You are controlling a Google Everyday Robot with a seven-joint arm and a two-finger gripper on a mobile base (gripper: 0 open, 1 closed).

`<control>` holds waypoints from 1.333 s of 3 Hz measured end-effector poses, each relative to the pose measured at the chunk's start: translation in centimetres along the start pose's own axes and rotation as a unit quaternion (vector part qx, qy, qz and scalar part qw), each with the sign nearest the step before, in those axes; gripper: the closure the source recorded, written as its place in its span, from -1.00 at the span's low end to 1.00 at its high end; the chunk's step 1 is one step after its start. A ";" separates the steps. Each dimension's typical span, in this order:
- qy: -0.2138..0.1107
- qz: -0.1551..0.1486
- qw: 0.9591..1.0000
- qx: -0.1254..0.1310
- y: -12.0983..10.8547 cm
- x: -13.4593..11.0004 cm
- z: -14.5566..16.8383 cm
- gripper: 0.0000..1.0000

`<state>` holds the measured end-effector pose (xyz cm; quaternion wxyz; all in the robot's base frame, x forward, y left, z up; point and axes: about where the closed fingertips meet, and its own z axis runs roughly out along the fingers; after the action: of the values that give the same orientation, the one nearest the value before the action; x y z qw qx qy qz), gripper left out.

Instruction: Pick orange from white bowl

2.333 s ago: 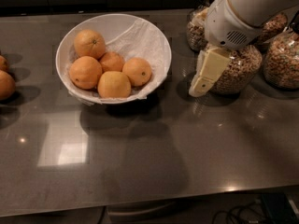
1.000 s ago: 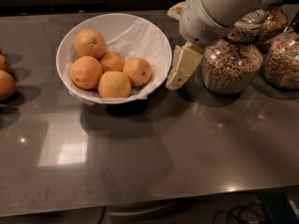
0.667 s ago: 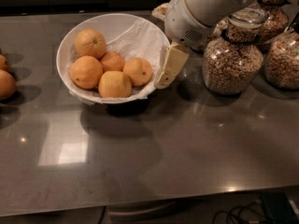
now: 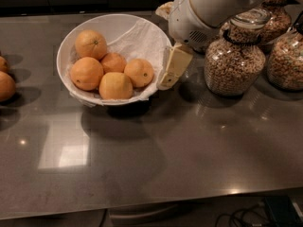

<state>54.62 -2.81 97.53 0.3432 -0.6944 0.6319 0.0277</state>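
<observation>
The white bowl (image 4: 66, 51), lined with crumpled white paper, sits on the grey counter at the back left. It holds several oranges. One orange (image 4: 139, 72) with a small dark stem dot lies nearest the right rim, and a paler, yellower one (image 4: 116, 85) lies at the front. My gripper (image 4: 162, 46) hangs at the bowl's right rim, open and empty. Its lower cream finger (image 4: 173, 67) points down just outside the rim. The other finger (image 4: 164, 8) shows behind the white wrist.
Three glass jars of cereal stand at the back right, the nearest one (image 4: 234, 56) just right of my wrist, the others (image 4: 286, 60) (image 4: 277, 18) behind it. Two loose oranges (image 4: 5, 85) lie at the left edge. Cables (image 4: 246, 214) hang below the counter's front edge.
My arm has swung left from in front of the cereal jars to the bowl's right rim. The oranges and the bowl have not moved.
</observation>
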 end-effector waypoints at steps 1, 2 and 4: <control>-0.015 -0.006 1.000 0.006 -0.5 -0.6 0.8 -1.00; -0.032 -0.014 0.999 0.000 -1.2 -1.2 2.4 -0.61; -0.049 -0.006 0.998 -0.026 -2.4 -0.9 6.3 -0.10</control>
<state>59.10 1.05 94.21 0.3556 -0.7049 0.6090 0.0763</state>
